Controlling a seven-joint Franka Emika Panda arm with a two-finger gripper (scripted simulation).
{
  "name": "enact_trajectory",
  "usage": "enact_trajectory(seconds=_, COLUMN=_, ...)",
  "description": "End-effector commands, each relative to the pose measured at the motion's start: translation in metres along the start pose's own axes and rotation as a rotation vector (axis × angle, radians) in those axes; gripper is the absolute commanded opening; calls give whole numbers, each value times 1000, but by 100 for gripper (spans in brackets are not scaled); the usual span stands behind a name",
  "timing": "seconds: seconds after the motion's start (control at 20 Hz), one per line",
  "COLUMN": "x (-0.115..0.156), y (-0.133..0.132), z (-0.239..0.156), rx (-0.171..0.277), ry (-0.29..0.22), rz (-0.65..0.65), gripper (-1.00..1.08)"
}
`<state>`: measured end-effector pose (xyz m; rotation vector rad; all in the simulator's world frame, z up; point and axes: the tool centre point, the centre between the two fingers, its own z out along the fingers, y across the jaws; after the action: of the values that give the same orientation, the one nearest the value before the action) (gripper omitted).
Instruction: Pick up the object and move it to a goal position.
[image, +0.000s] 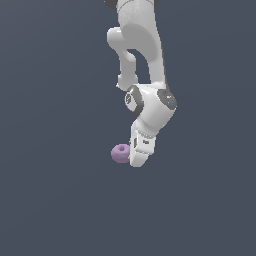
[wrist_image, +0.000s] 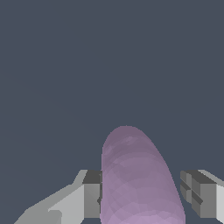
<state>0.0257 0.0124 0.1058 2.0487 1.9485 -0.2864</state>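
Note:
The object, a small pale purple ring (image: 120, 153), is just to the exterior view's left of my gripper (image: 138, 160), which points sideways toward it. In the wrist view the ring (wrist_image: 138, 183) shows edge-on between my two fingers. One finger (wrist_image: 92, 199) touches its side. The other finger (wrist_image: 201, 197) touches its other side. The gripper (wrist_image: 141, 194) holds the ring between its fingers. I cannot tell whether the ring rests on the floor or is raised.
A plain dark grey floor (image: 55, 200) fills both views. The white arm (image: 137, 45) comes down from the top middle of the exterior view. No goal marker shows.

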Motion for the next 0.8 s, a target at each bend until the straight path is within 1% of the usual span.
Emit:
enact_trajectory(seconds=0.0, x=0, y=-1, z=1, rx=1, ry=0, rz=0, gripper=-100)
enact_trajectory(seconds=0.45, x=-1, y=1, z=0, rx=-1, ry=0, rz=-1, gripper=-100)
enact_trajectory(seconds=0.6, x=-7, y=4, z=1, rx=-1, ry=0, rz=-1, gripper=-100)
enact_trajectory(seconds=0.75, x=-19, y=10, z=2, rx=-1, ry=0, rz=-1, gripper=-100)
